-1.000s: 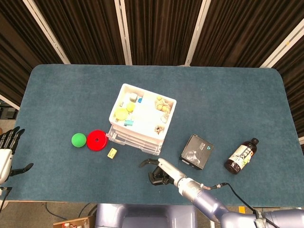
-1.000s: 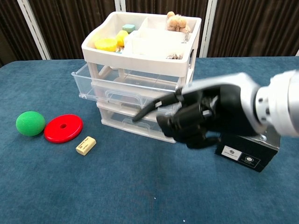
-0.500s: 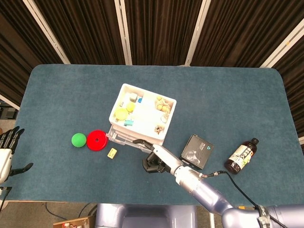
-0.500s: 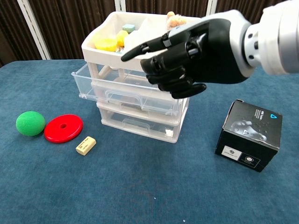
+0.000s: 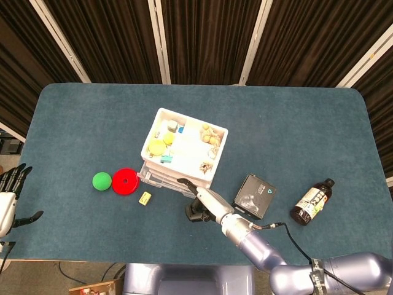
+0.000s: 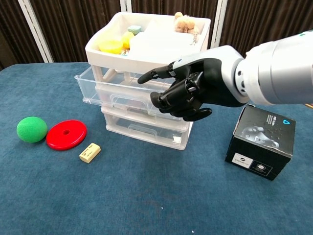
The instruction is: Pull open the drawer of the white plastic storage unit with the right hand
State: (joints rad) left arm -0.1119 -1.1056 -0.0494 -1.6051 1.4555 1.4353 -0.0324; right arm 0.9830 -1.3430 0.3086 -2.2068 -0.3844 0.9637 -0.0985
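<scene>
- Drawer (image 6: 128,93) of the white plastic storage unit (image 6: 149,73): the upper clear one sits already partly out from the unit's front, while the lower drawer (image 6: 144,128) beneath it looks nearly flush.
- Storage unit stands near the middle of the tabletop (image 5: 295,123), and everything else is placed from it below.
- Right hand (image 6: 188,90) hovers at the unit's front right corner, most fingers curled in, 1 finger stretched toward the upper drawer's front; it grasps nothing.
- Whether that finger touches the plastic I cannot tell from either view.
- Left hand (image 5: 9,193) hangs far off the unit's left side, over the tabletop's left edge, fingers spread and holding nothing.
- Doing the step well, as I judge it: lower the curled fingers onto the handle lip at the drawer's front centre, hook from under, then draw straight out along the rails toward the robot.
- A pull from the corner would likely skew the drawer or drag the light unit across the cloth, so keep the force centred and slow.
- Count: 1 storage unit with 2 clear drawers and 1 open top tray (image 5: 184,144) of small items.
- To the unit's left: 1 green ball (image 6: 32,129), 1 red disc (image 6: 66,134), 1 small beige block (image 6: 90,152).
- To the unit's right: 1 black box (image 6: 261,142) just beside the hand, and 1 dark bottle (image 5: 312,201) further out.
</scene>
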